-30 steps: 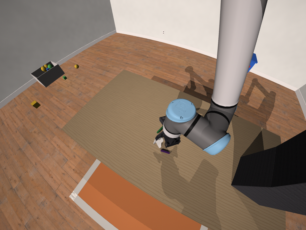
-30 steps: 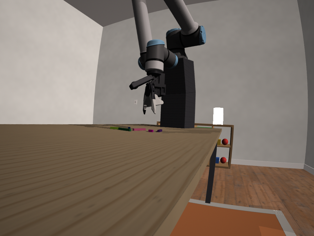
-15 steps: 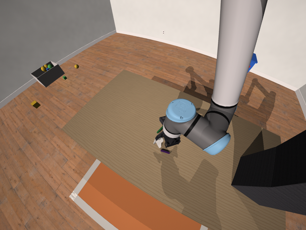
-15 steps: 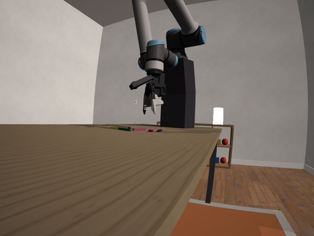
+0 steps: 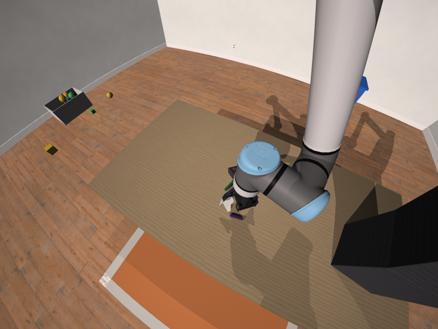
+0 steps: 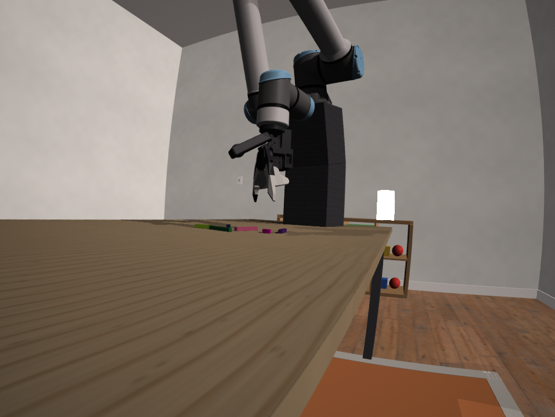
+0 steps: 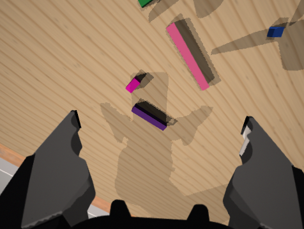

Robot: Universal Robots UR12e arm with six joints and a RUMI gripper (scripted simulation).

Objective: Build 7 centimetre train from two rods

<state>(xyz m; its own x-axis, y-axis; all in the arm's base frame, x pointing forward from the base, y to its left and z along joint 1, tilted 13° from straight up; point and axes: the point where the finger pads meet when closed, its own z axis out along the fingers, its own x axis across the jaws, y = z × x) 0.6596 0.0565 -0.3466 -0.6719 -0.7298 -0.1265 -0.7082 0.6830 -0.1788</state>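
Claw (image 7: 159, 128) hangs released and empty above the surface (image 7: 64, 48), purple rod (image 7: 149, 118) at frame centre and blue rod (image 7: 276, 31) upper right; likely best to descend squarely, straddling purple's long sides, clear of the magenta rod (image 7: 133, 85).

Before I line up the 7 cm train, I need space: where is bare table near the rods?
Bare wood lies left of the magenta rod and purple rod. It is crowded toward the pink rod, green rod and blue rod. The gripper hangs open above.
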